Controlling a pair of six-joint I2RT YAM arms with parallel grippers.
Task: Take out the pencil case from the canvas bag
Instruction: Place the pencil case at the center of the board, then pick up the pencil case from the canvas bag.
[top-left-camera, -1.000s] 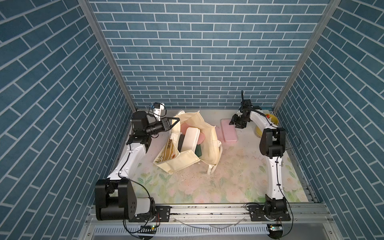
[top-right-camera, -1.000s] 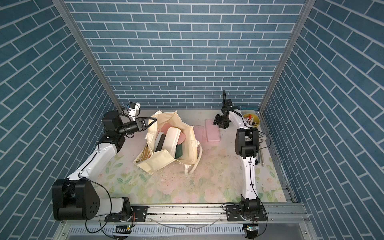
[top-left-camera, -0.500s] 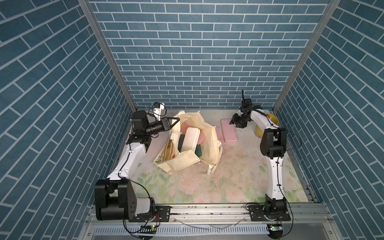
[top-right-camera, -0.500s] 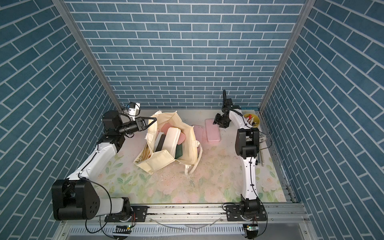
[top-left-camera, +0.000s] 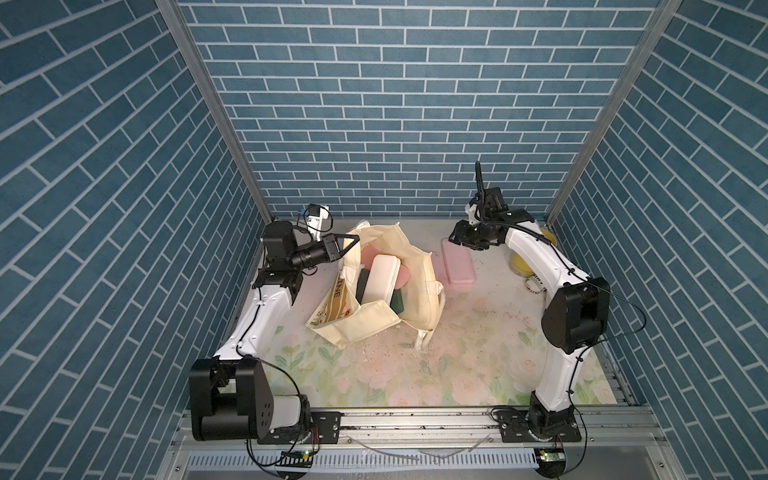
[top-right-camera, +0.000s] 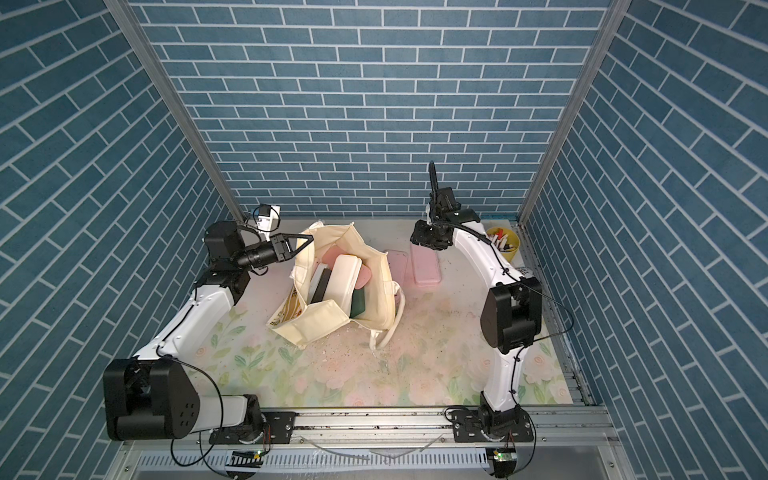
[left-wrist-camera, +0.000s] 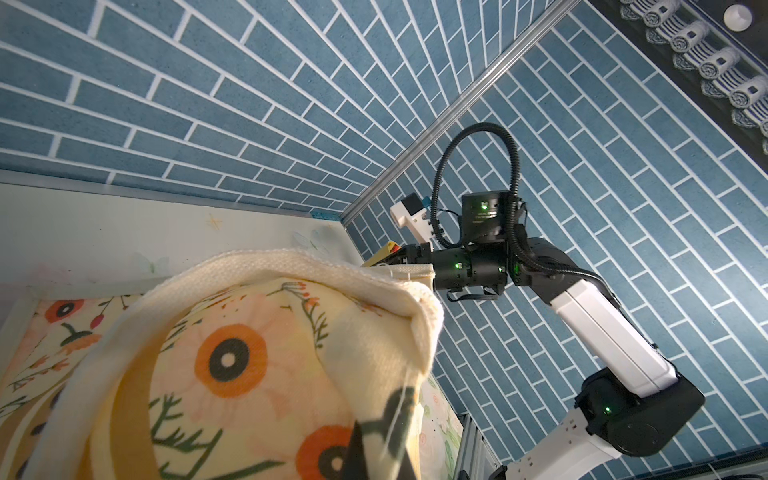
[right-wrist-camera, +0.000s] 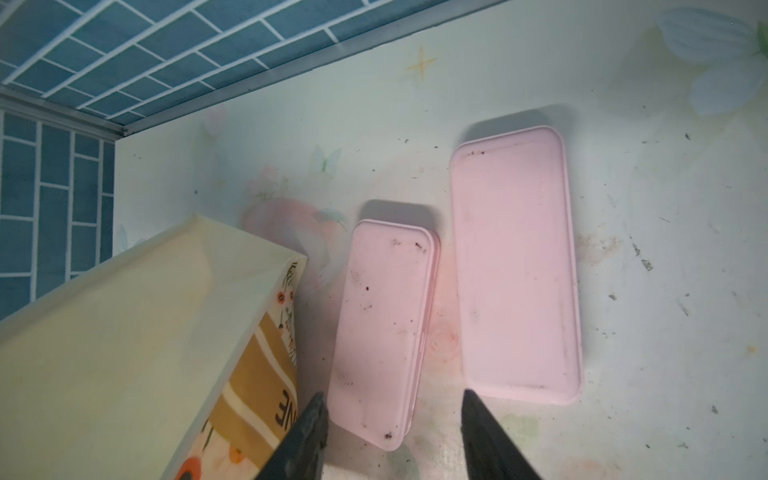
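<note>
- The left gripper (top-left-camera: 356, 238) is clamped on the rim of the canvas bag (top-left-camera: 417, 286) at the corner of its mouth; by my reading this keeps the cloth lifted so the mouth gapes upward and the contents can be reached
- The bag slumps on the bench (top-left-camera: 478, 353) with its front panel folded down and outward; a white case (top-left-camera: 379, 278) leans upright inside, with a pink and a dark green item beside it
- The right gripper (right-wrist-camera: 393, 392) hangs with its jaws apart over the near end of a narrow pink pencil case (right-wrist-camera: 386, 324), one finger to either side and gripping nothing; whether the fingers touch it I cannot tell
- That pencil case lies flat on the bench, outside the bag and just beside its side wall; a wider pink case (right-wrist-camera: 515, 266) lies parallel on its other side, apart from it; I judge the removal done for this one, though other cases remain in the bag
- A yellow pen pot (top-right-camera: 503, 243) stands in the far corner behind the right arm, well clear of the work
- The bench is covered in a pale floral print, scattered with dark specks and crumbs; the pink cases carry the same grit
- Blue brick-patterned walls (top-left-camera: 395, 104) close in three sides, joined by metal corner posts; both arms are mounted on a metal rail along the open front edge
</note>
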